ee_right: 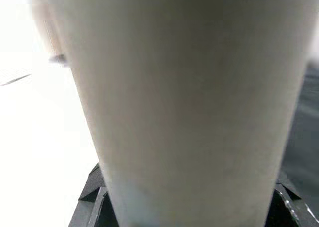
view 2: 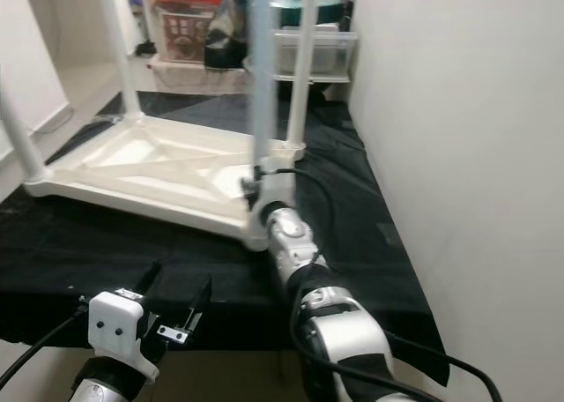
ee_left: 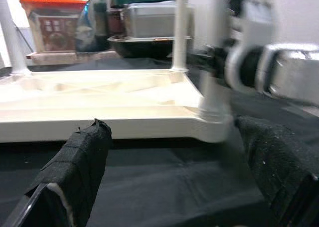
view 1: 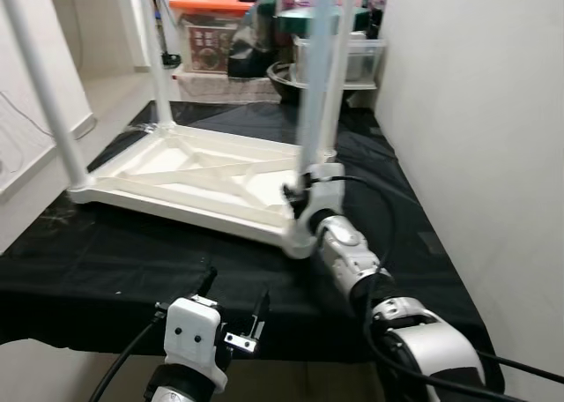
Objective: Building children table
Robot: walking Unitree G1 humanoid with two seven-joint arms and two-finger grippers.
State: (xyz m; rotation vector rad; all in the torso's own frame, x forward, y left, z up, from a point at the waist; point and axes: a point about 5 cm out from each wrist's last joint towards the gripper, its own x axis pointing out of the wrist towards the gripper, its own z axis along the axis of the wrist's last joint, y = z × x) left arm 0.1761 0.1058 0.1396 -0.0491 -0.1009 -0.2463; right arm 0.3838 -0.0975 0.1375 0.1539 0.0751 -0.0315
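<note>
A white children's table lies upside down on a black cloth, with its legs pointing up. My right gripper is at the near right corner, shut on the base of the near right leg. Seen from the right wrist, that leg stands very close between the black fingers. My left gripper hovers open over the cloth near the front edge, short of the tabletop's rim. Nothing is between its fingers.
Other legs stand at the near left, far left and far right corners. Beyond the cloth are an orange-lidded box and a clear bin. A wall runs close along the right.
</note>
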